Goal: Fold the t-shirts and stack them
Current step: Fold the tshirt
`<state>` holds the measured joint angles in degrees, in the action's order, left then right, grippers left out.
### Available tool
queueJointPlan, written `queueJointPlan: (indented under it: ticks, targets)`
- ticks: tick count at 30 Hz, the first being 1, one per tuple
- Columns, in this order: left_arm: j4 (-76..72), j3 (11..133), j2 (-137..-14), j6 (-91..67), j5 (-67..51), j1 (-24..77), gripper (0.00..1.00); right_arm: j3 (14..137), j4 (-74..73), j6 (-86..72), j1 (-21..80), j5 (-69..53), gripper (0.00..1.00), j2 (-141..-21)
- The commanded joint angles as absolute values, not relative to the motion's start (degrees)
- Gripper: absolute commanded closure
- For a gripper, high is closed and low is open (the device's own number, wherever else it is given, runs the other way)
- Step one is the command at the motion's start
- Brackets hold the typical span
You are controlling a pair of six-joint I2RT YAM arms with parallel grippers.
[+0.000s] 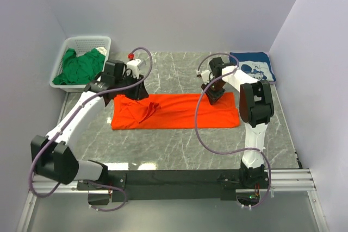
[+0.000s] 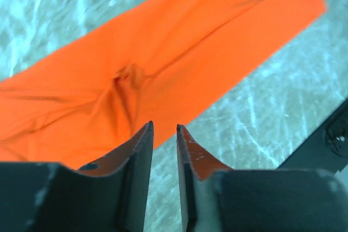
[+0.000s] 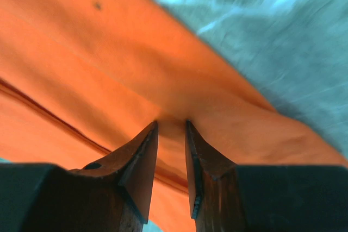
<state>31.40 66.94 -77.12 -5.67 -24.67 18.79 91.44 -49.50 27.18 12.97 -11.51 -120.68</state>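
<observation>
Basket (image 1: 87,38): white lattice, far left corner of the desk (image 1: 179,150).
Green t-shirt (image 1: 81,66): heaped unfolded in the basket. Its sleeves, hem and collar are lost in the bundle, so no good hold can be picked out.
Left gripper (image 2: 163,126): over the far left part of the orange cloth. The jaws are a narrow slit apart and no cloth shows between them.
Orange t-shirt (image 1: 174,112): lies mid-desk as a long band running left to right, already folded lengthwise. One raised crumple sits left of its middle.
Right gripper (image 3: 171,123): at the band's far edge, towards the right end. The tips press into the cloth with a pucker between them, which reads as pinched on the orange t-shirt.
Navy t-shirt (image 1: 253,64): far right corner, folded flat, white print upward.
Handling: the cloth looks light, limp and non-fragile, and it will drape and drag across the stone-look top. It is likely best pinched at an edge or corner through all layers, with both ends lifted together so the fold keeps square.
Hidden: the layer count inside the orange band cannot be seen, nor the sleeves tucked into it. The underside of the navy fold is out of sight too. Both wrist views are blurred, so the depth of the right pinch cannot be told.
</observation>
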Motion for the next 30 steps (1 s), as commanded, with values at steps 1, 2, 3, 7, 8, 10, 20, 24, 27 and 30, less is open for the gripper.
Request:
queueJointPlan:
  ticks: [1, 2, 3, 7, 8, 10, 20, 24, 27, 30]
  targets:
    - [39.64, 65.4, -84.1, -5.01, -21.79, 15.65, 0.72, 88.52, -52.38, 28.39, 12.83, -9.58, 0.66, -121.38]
    - [39.2, 64.87, -84.29, -5.36, -22.93, 14.69, 0.72, 87.37, -52.56, 28.3, 12.83, -9.67, 0.67, -120.85]
    - [38.76, 64.34, -84.46, -5.71, -23.03, 13.2, 0.72, 84.84, -52.82, 28.13, 12.92, -10.1, 0.67, -120.24]
    - [38.93, 65.38, -88.92, -7.29, -18.74, 12.22, 0.76, 77.18, -54.75, 28.39, 13.97, -13.08, 0.67, -114.63]
    - [39.28, 65.65, -90.34, -7.29, -17.94, 12.22, 0.78, 74.12, -55.1, 28.56, 14.41, -13.88, 0.68, -113.3]
    - [38.94, 66.35, -94.63, -7.56, -16.27, 12.22, 0.81, 71.64, -57.46, 29.61, 15.73, -16.25, 0.67, -109.54]
    - [36.82, 81.89, -117.32, -2.47, -9.32, 12.04, 0.88, 72.68, -59.95, 30.67, 12.22, -19.61, 0.66, -101.51]
    - [39.89, 96.12, -127.24, 2.8, -10.36, 12.22, 0.86, 73.83, -57.4, 31.29, 11.34, -14.17, 0.65, -103.79]
    - [43.06, 110.79, -135.86, 7.11, -9.76, 12.57, 0.83, 74.09, -55.46, 31.99, 11.25, -12.22, 0.65, -105.2]
    - [42.9, 124.42, -142.46, 9.66, -10.11, 12.13, 0.82, 75.23, -55.02, 31.73, 11.51, -12.13, 0.65, -108.97]
